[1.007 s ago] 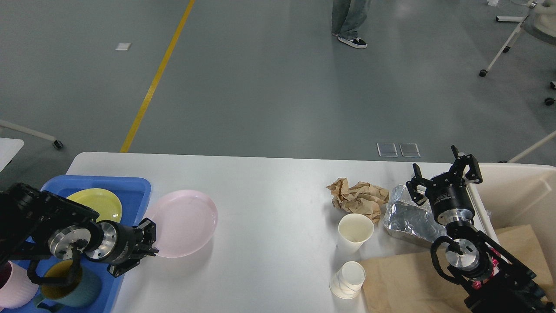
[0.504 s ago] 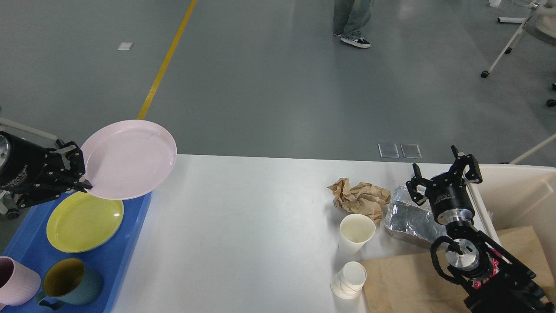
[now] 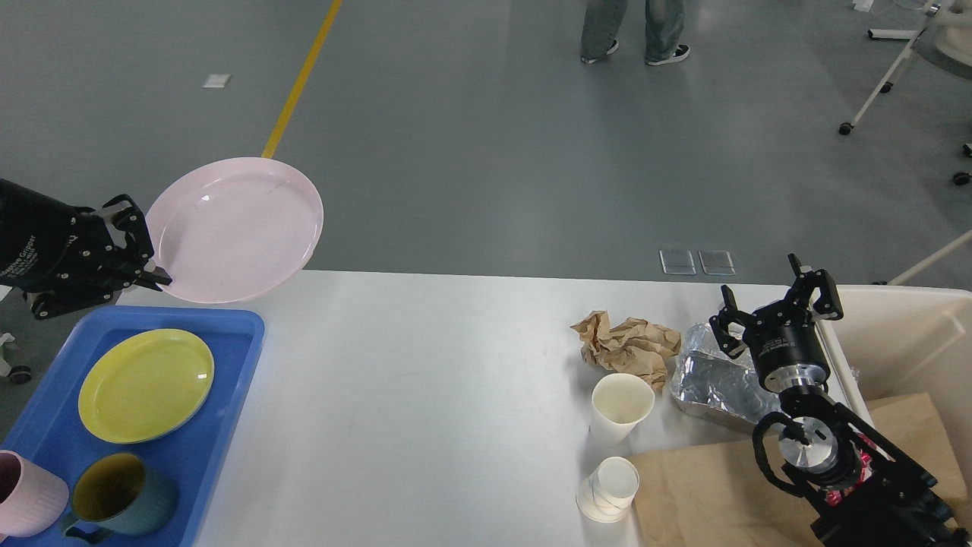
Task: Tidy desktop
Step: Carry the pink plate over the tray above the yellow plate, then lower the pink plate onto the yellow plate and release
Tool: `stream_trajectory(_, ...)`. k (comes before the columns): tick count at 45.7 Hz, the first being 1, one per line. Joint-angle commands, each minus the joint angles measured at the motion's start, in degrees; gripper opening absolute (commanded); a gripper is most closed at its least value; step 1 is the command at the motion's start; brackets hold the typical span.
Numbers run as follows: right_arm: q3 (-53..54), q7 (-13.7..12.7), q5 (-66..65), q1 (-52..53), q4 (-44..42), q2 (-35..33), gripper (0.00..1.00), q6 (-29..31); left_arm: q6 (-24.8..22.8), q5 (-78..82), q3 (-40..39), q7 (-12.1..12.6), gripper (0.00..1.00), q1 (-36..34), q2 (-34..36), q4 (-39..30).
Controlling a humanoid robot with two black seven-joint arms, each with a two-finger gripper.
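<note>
The left hand (image 3: 144,254) pinches the near rim of a pink plate (image 3: 235,228), held in the air. The blue tray (image 3: 228,395) lies directly below that hand, at the left end of the white tabletop (image 3: 425,395). The right hand (image 3: 774,308), fingers spread, hovers beside the crumpled foil (image 3: 714,380).

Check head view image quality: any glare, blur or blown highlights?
Head view: sharp throughout, no motion blur on the pink plate; small glints on the yellow plate; foil wrap reflects brightly; the desktop shows soft sheen, shadows faint.
</note>
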Motion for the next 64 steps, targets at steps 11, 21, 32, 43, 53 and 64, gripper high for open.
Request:
stream_trajectory(11,0.0,0.0,0.0,0.0,-0.1,0.0,1.00,0.0,0.0,-3.6,2.9,-0.9,0.00,12.5,4.6,10.9)
stream_trajectory(21,0.0,0.0,0.0,0.0,-0.1,0.0,1.00,0.0,0.1,-3.8,1.1,-0.8,0.00,24.2,9.4,22.6)
stream_trajectory(32,0.0,0.0,0.0,0.0,-0.1,0.0,1.00,0.0,3.2,-4.0,-10.3,4.3,0.00,39.8,11.3,33.8)
stream_trajectory(43,0.0,0.0,0.0,0.0,-0.1,0.0,1.00,0.0,13.0,-3.6,-27.7,11.7,0.00,53.9,13.0,37.6)
stream_trajectory(53,0.0,0.0,0.0,0.0,-0.1,0.0,1.00,0.0,15.5,-3.3,-35.9,11.7,0.00,61.5,12.1,39.0)
stream_trajectory(64,0.0,0.0,0.0,0.0,-0.1,0.0,1.00,0.0,16.3,-3.3,-37.9,11.8,0.00,63.9,11.6,39.3)
